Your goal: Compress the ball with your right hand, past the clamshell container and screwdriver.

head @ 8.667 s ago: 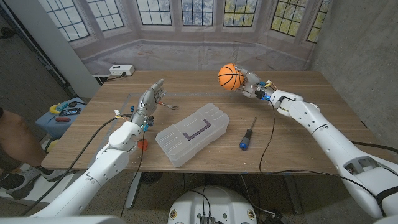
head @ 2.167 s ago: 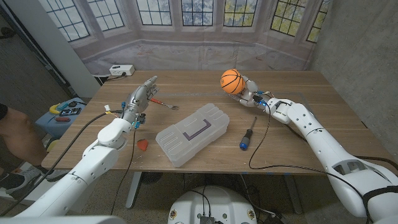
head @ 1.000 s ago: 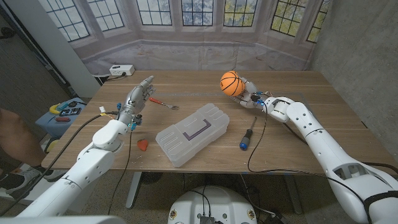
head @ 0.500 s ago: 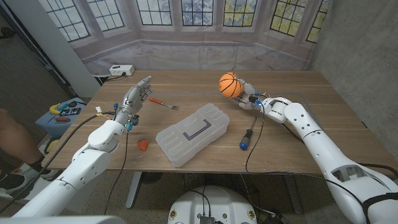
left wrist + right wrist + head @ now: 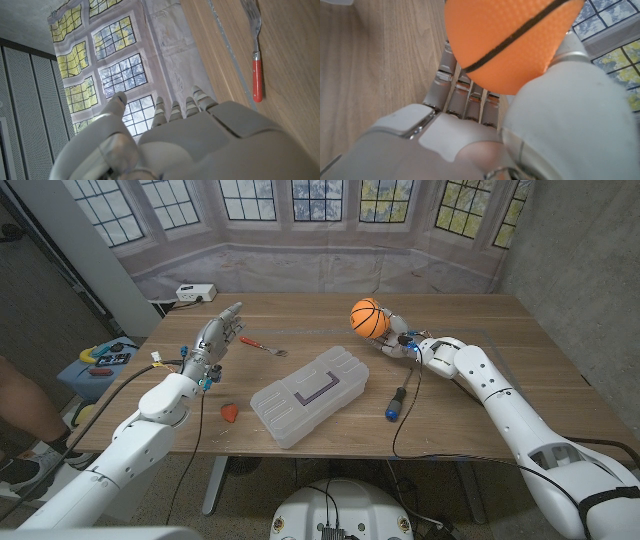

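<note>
Right hand (image 5: pixel 392 337) grips ball (image 5: pixel 368 318) beyond the screwdriver (image 5: pixel 397 402).

Even, soft indoor light; faint shadows on the brown wooden bench (image 5: pixel 300 320). Wrist views blur close up, the head view bends at its edges.

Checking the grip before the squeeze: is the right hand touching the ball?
Touching. In the right wrist view the ball sits against the right hand's fingers, with no gap between them.
</note>
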Motion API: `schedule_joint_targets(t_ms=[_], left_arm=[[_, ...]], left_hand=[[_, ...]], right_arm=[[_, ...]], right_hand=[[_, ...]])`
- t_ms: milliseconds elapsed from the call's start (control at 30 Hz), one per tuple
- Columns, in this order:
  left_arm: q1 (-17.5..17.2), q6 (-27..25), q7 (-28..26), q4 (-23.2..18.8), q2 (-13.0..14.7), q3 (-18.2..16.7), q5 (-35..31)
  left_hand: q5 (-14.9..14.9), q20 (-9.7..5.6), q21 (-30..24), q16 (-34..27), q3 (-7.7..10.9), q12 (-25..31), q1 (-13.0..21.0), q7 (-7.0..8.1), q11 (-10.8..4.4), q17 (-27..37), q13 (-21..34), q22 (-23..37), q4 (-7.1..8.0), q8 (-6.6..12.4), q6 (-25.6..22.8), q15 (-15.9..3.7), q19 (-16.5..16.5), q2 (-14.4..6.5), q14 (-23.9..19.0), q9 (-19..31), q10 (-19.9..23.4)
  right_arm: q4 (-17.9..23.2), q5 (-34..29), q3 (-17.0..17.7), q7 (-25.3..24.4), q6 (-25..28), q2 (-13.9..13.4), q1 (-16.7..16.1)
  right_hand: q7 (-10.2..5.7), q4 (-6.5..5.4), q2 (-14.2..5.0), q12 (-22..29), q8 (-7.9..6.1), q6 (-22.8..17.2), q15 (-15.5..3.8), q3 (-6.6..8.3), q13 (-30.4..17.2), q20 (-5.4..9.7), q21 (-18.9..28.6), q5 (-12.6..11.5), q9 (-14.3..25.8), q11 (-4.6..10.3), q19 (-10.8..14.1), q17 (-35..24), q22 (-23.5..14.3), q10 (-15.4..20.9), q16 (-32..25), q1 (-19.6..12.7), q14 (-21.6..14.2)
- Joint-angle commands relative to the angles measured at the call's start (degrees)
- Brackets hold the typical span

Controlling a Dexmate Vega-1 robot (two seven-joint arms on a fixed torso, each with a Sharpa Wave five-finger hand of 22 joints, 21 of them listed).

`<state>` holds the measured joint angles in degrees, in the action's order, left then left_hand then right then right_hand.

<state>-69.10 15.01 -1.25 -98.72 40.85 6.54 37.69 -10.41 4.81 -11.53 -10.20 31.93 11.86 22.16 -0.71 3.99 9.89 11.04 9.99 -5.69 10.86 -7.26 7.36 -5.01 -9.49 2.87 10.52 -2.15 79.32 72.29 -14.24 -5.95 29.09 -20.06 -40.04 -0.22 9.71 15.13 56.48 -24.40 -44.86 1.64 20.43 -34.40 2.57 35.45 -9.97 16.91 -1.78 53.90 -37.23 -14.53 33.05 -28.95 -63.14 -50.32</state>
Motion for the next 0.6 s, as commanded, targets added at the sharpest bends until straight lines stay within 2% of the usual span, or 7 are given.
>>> schedule_joint_targets(t_ms=[33, 300, 467, 600], left_arm=[[1.48, -0.24, 0.95, 0.89, -0.40, 0.50, 0.04], [2.58, -0.09, 1.90, 2.01, -0.43, 0.76, 0.33], [2.91, -0.11, 1.80, 2.06, -0.44, 0.85, 0.23], [3.35, -0.44, 1.94, 2.36, -0.45, 1.06, 0.37]], left_hand=[[-0.51, 0.46, -0.04, -0.12, 0.17, 0.30, -0.42, -0.26, 0.37, 0.04, 0.16, 0.30, -0.29, -0.10, -0.47, 0.52, -0.18, 0.07, -0.13, 0.17, 0.22], [-0.51, 0.49, -0.04, -0.12, 0.17, 0.29, -0.45, -0.21, 0.39, 0.04, 0.16, 0.30, -0.31, -0.07, -0.54, 0.53, -0.19, 0.05, -0.12, 0.17, 0.20], [-0.50, 0.50, -0.04, -0.11, 0.16, 0.27, -0.47, -0.22, 0.32, 0.03, 0.16, 0.30, -0.33, -0.08, -0.51, 0.56, -0.17, 0.07, -0.08, 0.17, 0.13], [-0.50, 0.51, -0.04, -0.11, 0.16, 0.27, -0.46, -0.26, 0.39, 0.03, 0.16, 0.30, -0.35, -0.08, -0.52, 0.57, -0.18, 0.06, -0.09, 0.17, 0.13]], right_arm=[[-0.46, 0.26, 0.40, 0.66, -0.69, 0.35, 0.16], [-0.69, 0.55, 0.55, 1.99, -0.90, 0.42, 0.30], [-1.69, 0.49, 0.39, 3.30, -0.87, 0.49, 0.93], [-2.19, 0.57, 0.49, 4.09, -0.99, 0.60, 1.11]], right_hand=[[-0.21, -0.26, -14.51, 0.20, -0.34, -0.23, -15.15, 0.87, -1.47, 7.98, 0.96, -0.36, 0.28, 6.34, 4.13, -5.89, -0.38, 6.06, 0.68, -15.38, -9.00], [0.34, -1.21, -15.11, -1.77, 0.44, 1.65, -14.99, 0.30, -0.22, 7.16, 2.10, -0.30, 0.15, 4.93, 2.29, -6.11, -0.49, 3.73, 2.96, -14.19, -7.34], [0.58, -1.77, -15.53, -2.32, 0.76, 2.39, -14.83, -0.10, 0.63, 6.84, 2.60, -0.28, 0.04, 4.46, 1.91, -6.32, -0.26, 3.98, 3.72, -13.03, -7.03], [1.26, -2.64, -15.56, -3.04, 1.02, 2.96, -14.48, -0.89, 1.55, 6.47, 3.07, -0.21, -0.10, 3.76, 1.63, -6.43, 0.15, 3.94, 4.63, -10.80, -6.47]])
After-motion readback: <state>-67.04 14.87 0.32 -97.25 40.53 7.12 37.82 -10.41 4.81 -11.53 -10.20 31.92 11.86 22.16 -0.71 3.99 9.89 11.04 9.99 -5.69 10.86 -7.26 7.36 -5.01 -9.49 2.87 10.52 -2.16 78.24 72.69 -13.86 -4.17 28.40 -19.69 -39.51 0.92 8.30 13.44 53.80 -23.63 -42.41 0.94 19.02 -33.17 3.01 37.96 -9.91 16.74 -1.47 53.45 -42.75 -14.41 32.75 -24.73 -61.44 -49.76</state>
